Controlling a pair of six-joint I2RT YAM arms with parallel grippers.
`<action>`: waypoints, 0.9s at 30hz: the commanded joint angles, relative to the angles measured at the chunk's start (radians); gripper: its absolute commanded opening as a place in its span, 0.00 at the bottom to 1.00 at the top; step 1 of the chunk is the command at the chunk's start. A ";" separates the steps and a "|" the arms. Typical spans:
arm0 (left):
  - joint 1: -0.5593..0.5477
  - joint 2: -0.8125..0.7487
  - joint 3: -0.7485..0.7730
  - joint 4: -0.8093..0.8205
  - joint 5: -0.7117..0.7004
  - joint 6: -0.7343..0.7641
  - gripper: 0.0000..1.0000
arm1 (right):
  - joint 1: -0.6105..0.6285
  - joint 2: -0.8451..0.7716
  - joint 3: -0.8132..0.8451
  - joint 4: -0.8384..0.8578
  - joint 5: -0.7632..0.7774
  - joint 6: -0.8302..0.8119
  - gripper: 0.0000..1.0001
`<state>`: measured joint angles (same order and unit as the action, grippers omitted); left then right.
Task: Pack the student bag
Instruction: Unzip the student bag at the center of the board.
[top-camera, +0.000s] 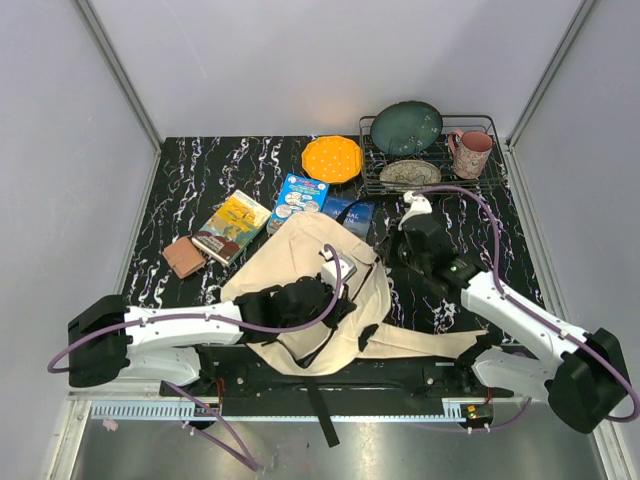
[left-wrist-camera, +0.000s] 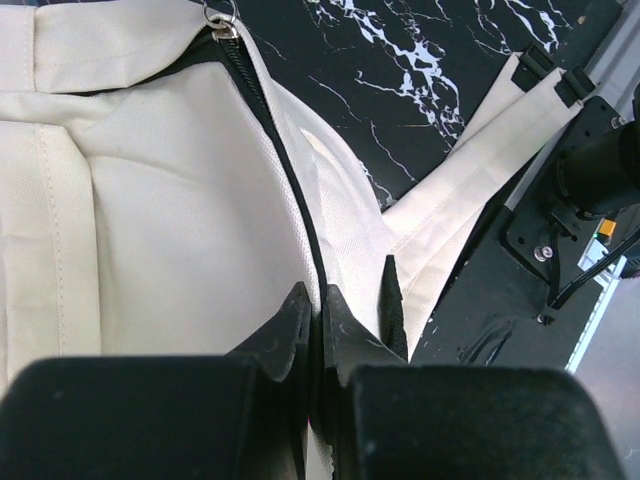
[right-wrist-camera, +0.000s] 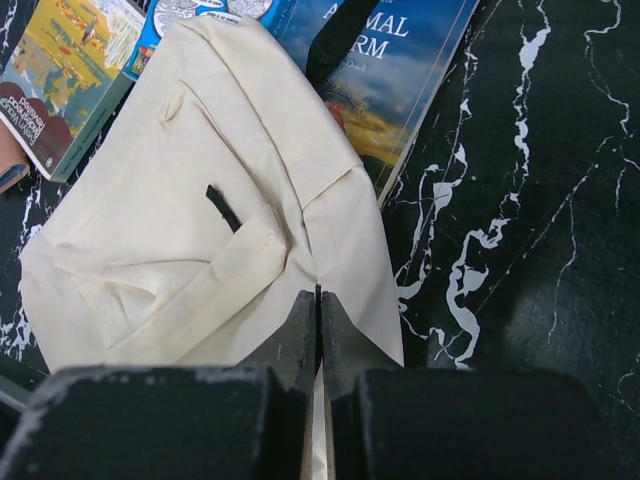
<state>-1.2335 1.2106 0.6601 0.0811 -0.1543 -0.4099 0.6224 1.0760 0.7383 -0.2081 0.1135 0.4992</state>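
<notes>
Fingers (left-wrist-camera: 285, 335) of left gripper (left-wrist-camera: 316, 325) were pinched on the student bag (top-camera: 320, 290) beside its zipper (left-wrist-camera: 290, 190). Right gripper (right-wrist-camera: 318, 325) likewise clamped bag cloth, at the bag's upper-right edge in top view. Bag lay lower centre there, between the arms, one corner over a blue book (right-wrist-camera: 400, 80). Looked like the hold-and-open step. Next move: spread the mouth apart without the cloth slipping.

Soft, even light from above fills all three views, and shadows are faint and short. The student bag's (top-camera: 295, 255) cream cloth is bright, yet its weave shows. Along the lower frame edges the left fingers (left-wrist-camera: 285, 335) and right fingers (right-wrist-camera: 298, 330) are dark and blurred, while the marbled desk (top-camera: 200, 180) is crisp.
</notes>
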 joint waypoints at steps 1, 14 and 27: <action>-0.075 -0.028 -0.017 -0.066 0.032 -0.024 0.00 | -0.072 0.067 0.093 0.133 0.107 -0.074 0.00; -0.124 -0.152 -0.043 -0.103 -0.070 -0.035 0.00 | -0.154 0.199 0.154 0.142 0.063 -0.114 0.00; -0.124 -0.235 -0.025 -0.159 -0.172 0.006 0.00 | -0.165 0.104 0.090 0.121 -0.083 -0.021 0.22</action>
<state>-1.3540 0.9699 0.5945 -0.0818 -0.2741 -0.4255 0.4553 1.2678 0.8406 -0.1135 0.1017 0.4259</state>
